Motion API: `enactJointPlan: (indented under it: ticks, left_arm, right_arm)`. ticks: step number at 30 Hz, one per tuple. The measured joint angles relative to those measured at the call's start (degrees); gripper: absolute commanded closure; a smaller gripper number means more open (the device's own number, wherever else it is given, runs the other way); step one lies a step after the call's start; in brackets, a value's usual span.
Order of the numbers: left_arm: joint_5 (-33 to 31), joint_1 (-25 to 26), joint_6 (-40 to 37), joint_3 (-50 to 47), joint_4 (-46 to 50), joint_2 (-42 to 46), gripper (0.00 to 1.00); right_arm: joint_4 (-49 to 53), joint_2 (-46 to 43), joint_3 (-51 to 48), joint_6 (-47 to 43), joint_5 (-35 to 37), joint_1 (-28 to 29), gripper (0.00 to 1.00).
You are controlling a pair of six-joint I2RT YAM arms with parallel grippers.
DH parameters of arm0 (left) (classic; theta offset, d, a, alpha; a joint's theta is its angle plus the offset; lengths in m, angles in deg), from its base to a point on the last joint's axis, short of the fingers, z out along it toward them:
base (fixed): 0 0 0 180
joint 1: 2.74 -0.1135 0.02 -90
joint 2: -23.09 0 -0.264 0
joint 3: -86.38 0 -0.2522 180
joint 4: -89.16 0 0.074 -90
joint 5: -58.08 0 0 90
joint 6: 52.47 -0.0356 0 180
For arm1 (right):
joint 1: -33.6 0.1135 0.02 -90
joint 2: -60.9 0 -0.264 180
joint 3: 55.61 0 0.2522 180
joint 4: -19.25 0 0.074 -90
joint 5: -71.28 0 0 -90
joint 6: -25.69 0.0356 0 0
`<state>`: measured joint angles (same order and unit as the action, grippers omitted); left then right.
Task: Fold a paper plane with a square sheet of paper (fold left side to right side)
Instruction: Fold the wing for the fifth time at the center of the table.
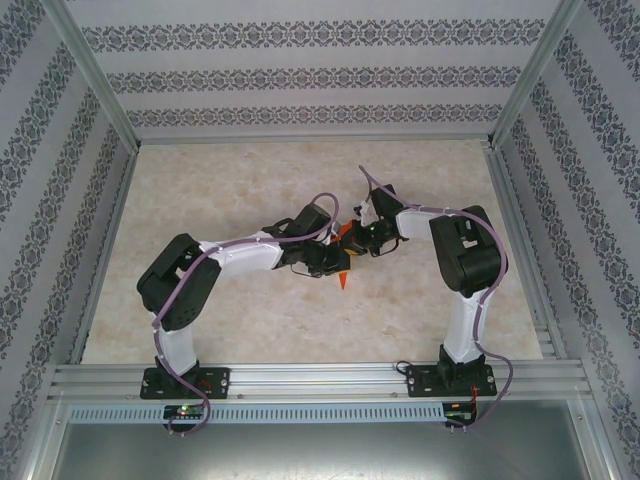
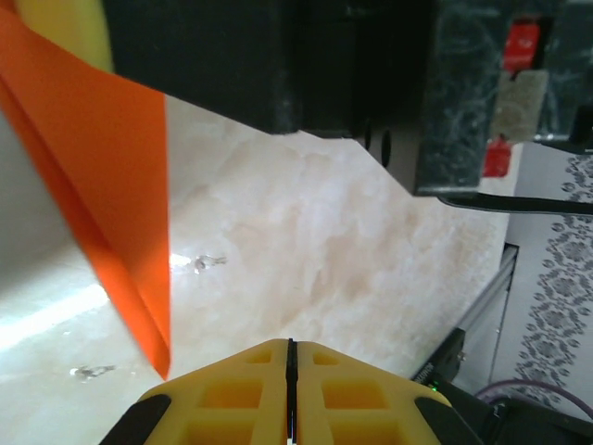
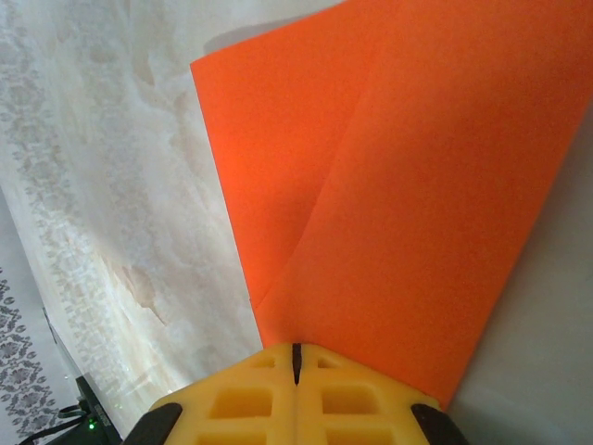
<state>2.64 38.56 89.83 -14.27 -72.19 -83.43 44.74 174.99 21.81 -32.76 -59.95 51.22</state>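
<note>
Since its two yellow fingers are pressed tight together with orange right at their tips, the right gripper (image 3: 296,350) looks to be pinching the orange paper (image 3: 417,185) by one corner. From that corner, at the bottom middle of the right wrist view, the paper spreads up and out to the top right. One flap lies on top of another layer, and its straight edge runs from near the fingertips toward the top middle. So at least one fold is made.

The left gripper (image 2: 290,345) has its yellow fingers slightly apart, at the bottom of the left wrist view, and I see no paper between them. The paper hangs just beside them on the left of that frame, coming down from the top left corner to a sharp point near the fingers. I cannot tell if it touches them.

From above, both grippers meet in the middle of the frame, with bits of orange peeking out between them over the pale stone-look table (image 1: 250,180).

My guess is the job is partway done. The paper has a point and a fold, but it does not look like a thin dart yet. More folds are likely left, and the left gripper would need to take hold of the paper to help.
</note>
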Motion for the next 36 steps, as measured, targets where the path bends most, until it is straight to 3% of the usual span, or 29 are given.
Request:
enactJointPlan:
  ticks: [9,36]
  left_arm:
    - [2.27,0.98,2.14,0.02,-2.1,-5.22,0.89]
    - [0.33,1.03,2.1,-0.33,-1.16,-7.26,0.9]
  right_arm:
    - [0.15,0.0,0.09,-0.24,0.26,0.15,0.99]
    - [3.02,0.0,1.44,-1.92,1.9,0.17,0.99]
